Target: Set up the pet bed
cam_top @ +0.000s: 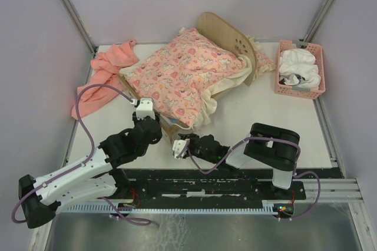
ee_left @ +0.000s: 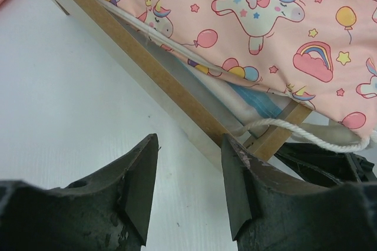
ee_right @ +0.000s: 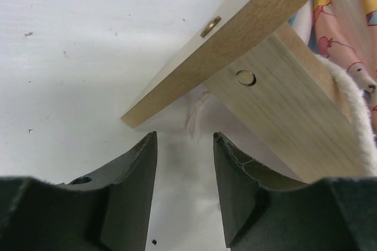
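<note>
My left fingers [ee_left: 147, 168] and right fingers [ee_right: 147, 168] hover open and empty at the pet bed's [cam_top: 221, 30] foot; smoothing its quilt [cam_top: 182, 71] looks next.

Pet bed [cam_top: 227, 33] mid-table, quilt [cam_top: 182, 71] on it; cloth [cam_top: 106, 68] left of bed; basket [cam_top: 297, 93] right, laundry [cam_top: 300, 65] inside.

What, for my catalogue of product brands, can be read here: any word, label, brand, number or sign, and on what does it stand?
None: no word, number or brand can be read in any view.
On the pet bed headboard: a paw-print mark only, no letters.
On the quilt: unicorns, rainbows, balloons and stars, no writing.
On the basket: no label shows.
</note>
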Available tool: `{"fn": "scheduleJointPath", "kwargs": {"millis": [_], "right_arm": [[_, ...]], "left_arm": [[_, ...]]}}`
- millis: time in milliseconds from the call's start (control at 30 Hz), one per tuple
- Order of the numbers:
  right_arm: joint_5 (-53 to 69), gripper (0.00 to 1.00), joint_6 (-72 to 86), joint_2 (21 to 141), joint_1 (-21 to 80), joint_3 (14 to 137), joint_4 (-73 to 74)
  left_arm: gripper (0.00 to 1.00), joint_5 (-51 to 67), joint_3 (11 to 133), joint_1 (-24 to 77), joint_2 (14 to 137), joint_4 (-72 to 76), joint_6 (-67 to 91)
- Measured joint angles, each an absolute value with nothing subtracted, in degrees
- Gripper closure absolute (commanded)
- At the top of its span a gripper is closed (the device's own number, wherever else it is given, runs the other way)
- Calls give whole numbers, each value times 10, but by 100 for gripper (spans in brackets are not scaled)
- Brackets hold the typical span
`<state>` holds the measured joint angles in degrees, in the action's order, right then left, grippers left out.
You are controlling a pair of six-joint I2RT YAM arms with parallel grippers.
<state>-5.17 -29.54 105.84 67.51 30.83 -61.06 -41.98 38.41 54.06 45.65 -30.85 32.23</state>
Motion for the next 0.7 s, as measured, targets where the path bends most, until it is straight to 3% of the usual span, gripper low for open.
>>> {"fn": "scheduleJointPath", "kwargs": {"millis": [367, 700], "right_arm": [[-93, 48, -309, 1164, 671, 365, -668], [-125, 48, -291, 1191, 670, 389, -689]], "left_arm": [[66, -418, 375, 540, 463, -287, 346], [65, -420, 368, 531, 455, -281, 349]]}}
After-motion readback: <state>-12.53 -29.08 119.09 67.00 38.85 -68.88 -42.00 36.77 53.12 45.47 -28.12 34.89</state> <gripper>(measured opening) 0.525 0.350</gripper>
